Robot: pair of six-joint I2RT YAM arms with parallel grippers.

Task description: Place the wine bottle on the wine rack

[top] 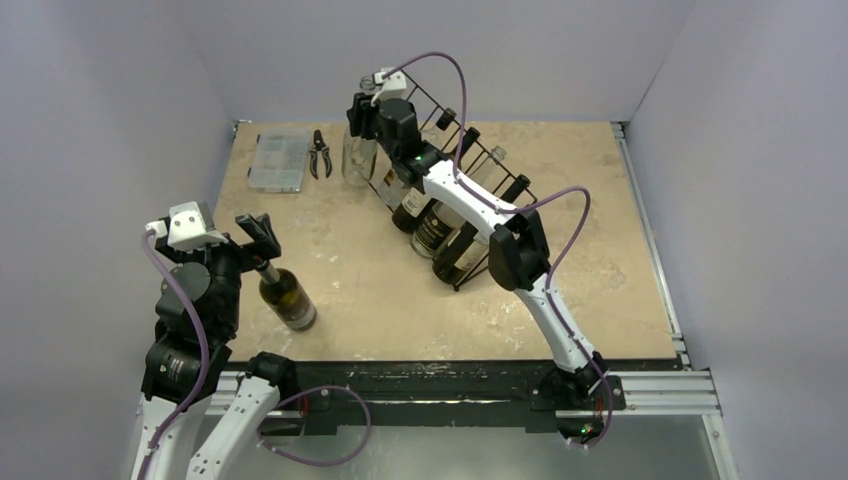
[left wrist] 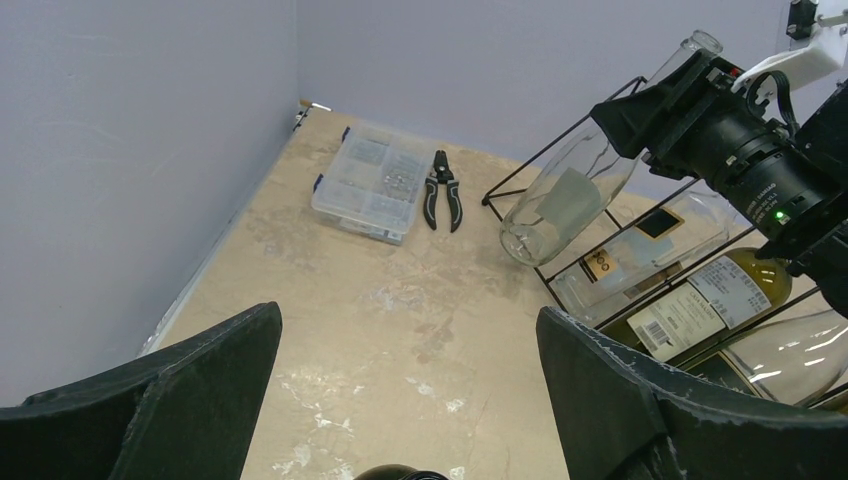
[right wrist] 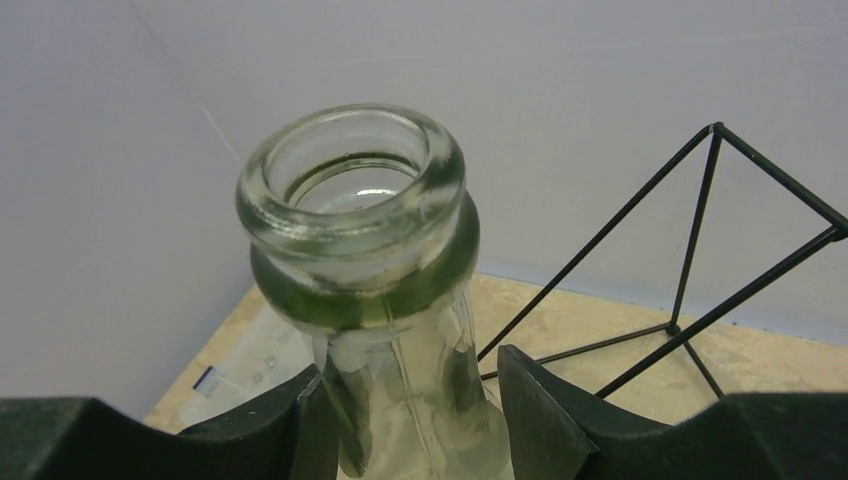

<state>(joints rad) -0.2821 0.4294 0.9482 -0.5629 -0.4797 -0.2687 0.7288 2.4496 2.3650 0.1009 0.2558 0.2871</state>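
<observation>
My right gripper (top: 366, 104) (right wrist: 410, 390) is shut on the neck of a clear glass wine bottle (top: 358, 155) (right wrist: 355, 190). The bottle (left wrist: 570, 200) hangs tilted at the left end of the wine rack (top: 478, 150) (left wrist: 510, 181), a black wire frame, its base low beside the first slots. Rack wires (right wrist: 697, 230) show just right of the neck. My left gripper (top: 250, 240) (left wrist: 408, 315) is open wide over the near left of the table. It holds nothing. A dark bottle (top: 287, 298) sits just below it, its top (left wrist: 400, 472) at the bottom edge of the left wrist view.
Several labelled bottles (top: 435, 225) (left wrist: 700, 300) lie in the rack's slots. A clear plastic parts box (top: 278, 160) (left wrist: 370, 185) and black pliers (top: 320, 153) (left wrist: 443, 190) lie at the back left. Grey walls close in the table on three sides.
</observation>
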